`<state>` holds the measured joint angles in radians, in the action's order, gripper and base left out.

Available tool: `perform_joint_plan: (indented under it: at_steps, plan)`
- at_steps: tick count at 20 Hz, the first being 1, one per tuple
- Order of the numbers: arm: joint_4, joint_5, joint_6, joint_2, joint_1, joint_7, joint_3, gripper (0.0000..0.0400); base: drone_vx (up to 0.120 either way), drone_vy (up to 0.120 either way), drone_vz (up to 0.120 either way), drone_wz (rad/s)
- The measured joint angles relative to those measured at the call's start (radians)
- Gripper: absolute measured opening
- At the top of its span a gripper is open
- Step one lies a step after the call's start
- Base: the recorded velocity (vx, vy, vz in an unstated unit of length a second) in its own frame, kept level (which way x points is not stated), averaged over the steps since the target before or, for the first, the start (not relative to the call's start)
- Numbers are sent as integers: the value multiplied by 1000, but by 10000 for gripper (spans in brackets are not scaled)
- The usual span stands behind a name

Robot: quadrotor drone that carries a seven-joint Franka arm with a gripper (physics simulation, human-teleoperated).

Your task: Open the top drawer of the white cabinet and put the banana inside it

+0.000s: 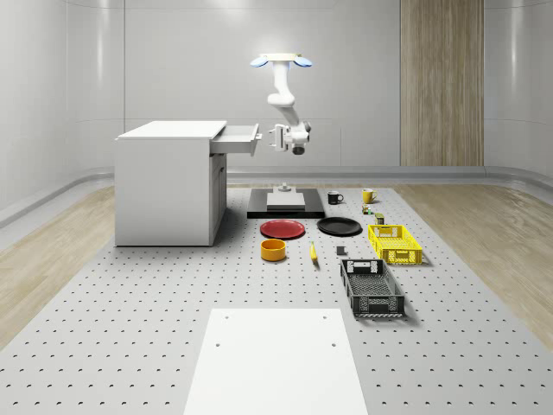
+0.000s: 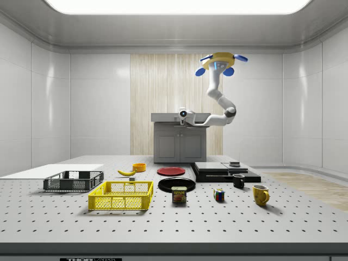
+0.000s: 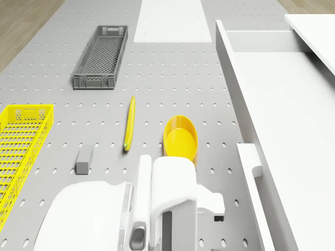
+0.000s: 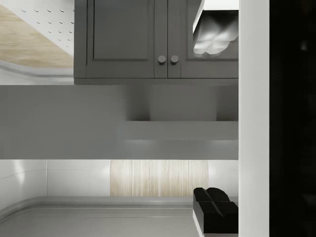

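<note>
While drone [image 1: 281, 60] hovers beside cabinet [image 1: 168, 186] | drawer [image 1: 235, 138] open | tool [image 1: 276, 138] at its front edge, grip unclear

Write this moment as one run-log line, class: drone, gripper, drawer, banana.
drone: hovering beside white cabinet | gripper: at open top drawer front | banana: on table, beside orange bowl

A simulated lab: bare panelled walls around a perforated grey bench [image 1: 130, 328].
</note>
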<state>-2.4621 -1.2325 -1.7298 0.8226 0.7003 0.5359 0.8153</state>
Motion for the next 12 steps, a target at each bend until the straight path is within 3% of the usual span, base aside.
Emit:
perform_joint_plan:
  at_steps: [2,6,9,12]
  plan:
    - [-100,-237,39,41,128,-184,133,400,60,120,0,0]
    - [-201,-526,218,108,417,-482,371,400,120,120,0,0]
    - [-219,-609,330,164,589,-617,486,400,120,120,0,0]
    - [-219,-638,398,215,703,-699,551,400,120,120,0,0]
